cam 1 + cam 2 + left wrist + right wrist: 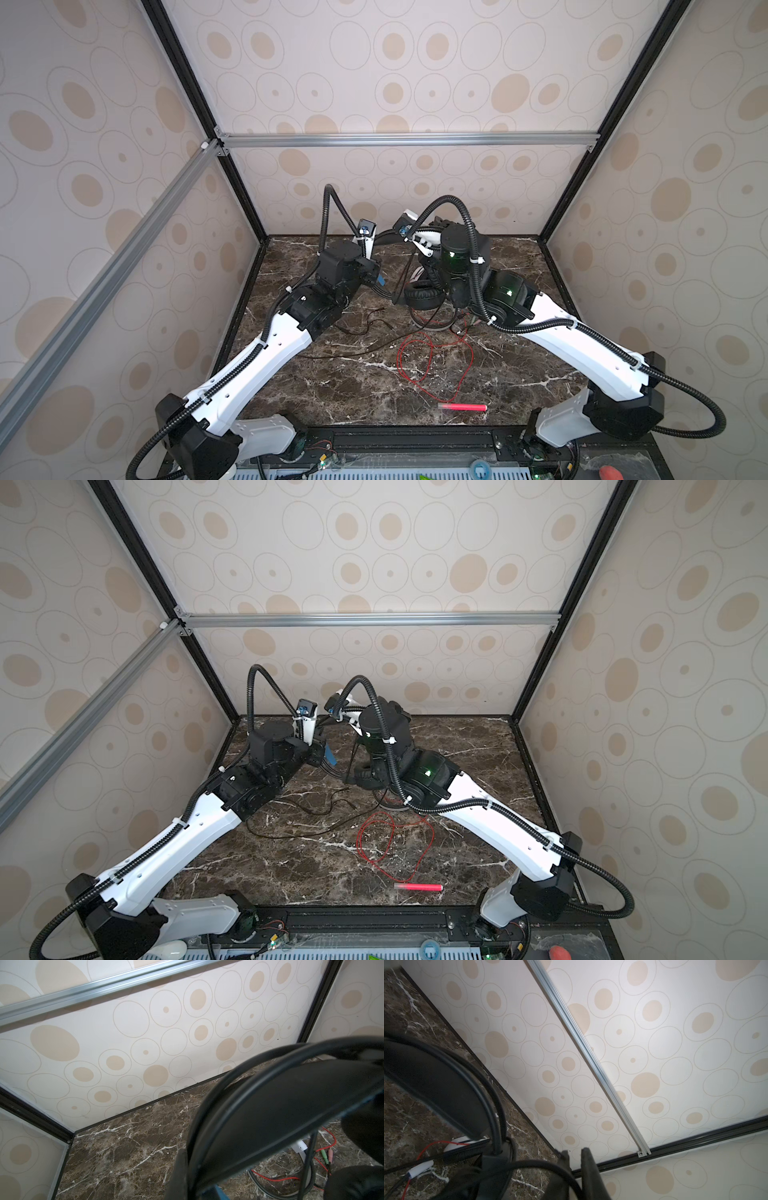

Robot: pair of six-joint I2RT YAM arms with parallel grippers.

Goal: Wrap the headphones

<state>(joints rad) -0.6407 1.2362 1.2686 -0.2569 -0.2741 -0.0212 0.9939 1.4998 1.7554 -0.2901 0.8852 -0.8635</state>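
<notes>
Those light, stiff black over-ear headphones (pixel 424 295) hang over the back-middle of the brown marble table (pixel 332 395), left gripper (pixel 377 279) clamped on the headband (pixel 270 1109), the sensible hold, while the right gripper (pixel 575 1155) looks pinched on the thin black cable (pixel 533 1162), floppy and probably slippery.

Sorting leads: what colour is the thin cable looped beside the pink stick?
The thin cable is red, clearest in a top view.
</notes>
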